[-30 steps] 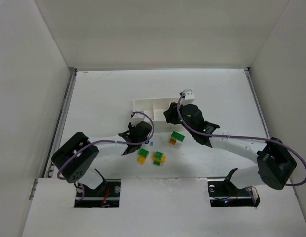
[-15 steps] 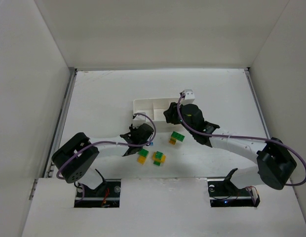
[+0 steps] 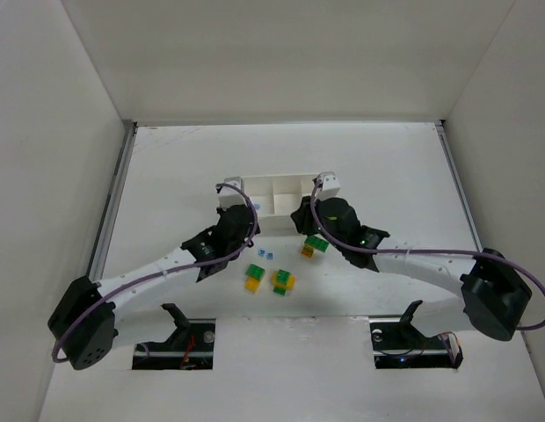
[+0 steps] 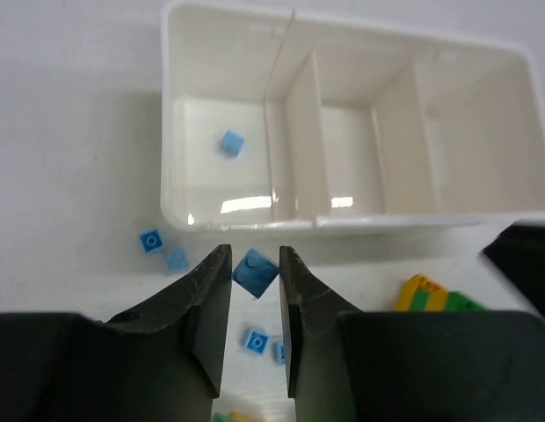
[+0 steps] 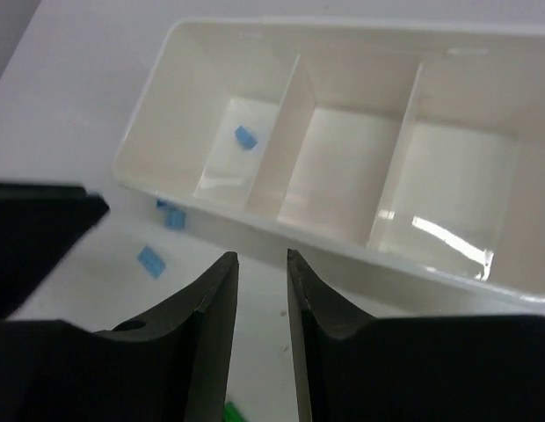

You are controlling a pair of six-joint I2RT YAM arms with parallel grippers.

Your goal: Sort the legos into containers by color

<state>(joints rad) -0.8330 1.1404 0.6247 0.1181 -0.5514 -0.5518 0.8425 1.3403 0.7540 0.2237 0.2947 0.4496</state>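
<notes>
My left gripper [image 4: 255,255] is shut on a small blue lego [image 4: 255,272], held just short of the front wall of the white tray [image 4: 387,224]. In the top view this gripper [image 3: 241,223] is by the tray's [image 3: 272,178] left end. One blue lego [image 4: 231,141] lies in the left of the three containers; the other two hold nothing. My right gripper [image 5: 262,257] stands open by a narrow gap with nothing between its fingers, near the tray's front wall [image 5: 343,251]. Green-and-yellow stacks [image 3: 315,245] [image 3: 253,278] [image 3: 281,281] lie on the table.
Loose blue legos lie on the table in front of the tray [image 4: 150,240] [image 4: 256,339] [image 3: 262,254]. White walls enclose the table on the left, right and back. The two grippers are close together in front of the tray.
The left arm has moved up, carrying the blue lego. The right gripper has drawn back from over the tray to its front wall, and its jaws have narrowed.
</notes>
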